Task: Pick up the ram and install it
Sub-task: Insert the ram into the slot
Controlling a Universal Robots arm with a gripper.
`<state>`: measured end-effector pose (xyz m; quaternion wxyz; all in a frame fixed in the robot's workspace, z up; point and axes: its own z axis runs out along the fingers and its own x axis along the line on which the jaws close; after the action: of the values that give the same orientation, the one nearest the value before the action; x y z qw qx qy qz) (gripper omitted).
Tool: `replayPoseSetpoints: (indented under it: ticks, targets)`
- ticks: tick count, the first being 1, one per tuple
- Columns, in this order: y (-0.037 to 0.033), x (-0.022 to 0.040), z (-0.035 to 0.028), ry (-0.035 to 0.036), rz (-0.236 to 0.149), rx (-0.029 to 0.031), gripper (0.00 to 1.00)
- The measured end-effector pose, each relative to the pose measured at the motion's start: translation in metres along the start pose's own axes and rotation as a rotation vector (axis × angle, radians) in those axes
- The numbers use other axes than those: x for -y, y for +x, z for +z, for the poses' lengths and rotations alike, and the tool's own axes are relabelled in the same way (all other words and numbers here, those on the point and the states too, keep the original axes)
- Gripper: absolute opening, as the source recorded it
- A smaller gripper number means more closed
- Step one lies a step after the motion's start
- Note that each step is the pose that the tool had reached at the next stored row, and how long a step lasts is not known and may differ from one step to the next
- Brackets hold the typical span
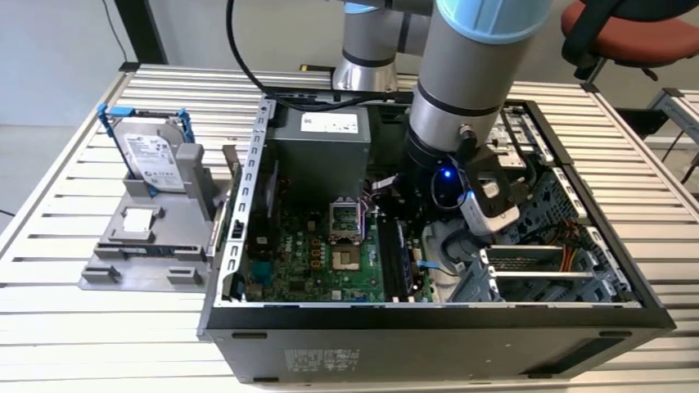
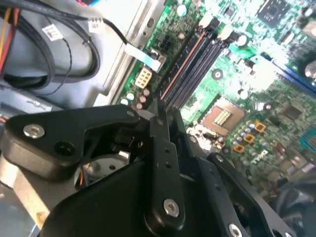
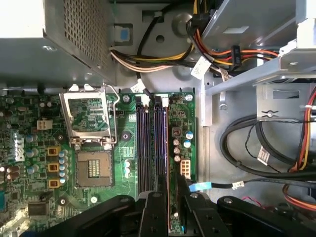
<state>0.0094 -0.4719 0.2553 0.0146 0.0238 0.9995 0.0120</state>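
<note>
The open computer case (image 1: 437, 315) lies on a slatted metal table (image 1: 65, 327), and everything here can be placed from it. Inside the case sit the green motherboard (image 1: 317, 258) with its bare processor socket (image 3: 92, 168), a grey power supply box (image 1: 319, 151) at the far end, and bundles of black and coloured cables (image 3: 247, 148) in the bay beside the board. The gripper (image 3: 170, 207) is down inside the case over the long black memory slots (image 3: 150, 143), its black fingers (image 3: 154, 212) drawn narrow around the ram (image 3: 174, 197), a thin dark green strip standing on edge. In the first wrist view the ram lines up with the slot nearest the cable bay and seems to sit in or just above it; whether it is fully seated I cannot tell. Outside the case, on the exterior view's left, a grey holder (image 1: 147, 246) stands on the table and carries a silver hard drive (image 1: 151, 160) in a blue frame, upright in its rear cradle.
</note>
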Motion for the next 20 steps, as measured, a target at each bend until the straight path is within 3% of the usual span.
replayPoseSetpoints:
  ticks: [4,5,20]
  targets:
    - [0.0001,0.0001,-0.0001,0.0002,0.000,-0.0001,1.00]
    - [0.0001,0.0001,0.0000,0.0000,0.000,-0.0001,0.00]
    - [0.0000,0.0005,-0.0001,0.0001,0.000,-0.0002,0.00]
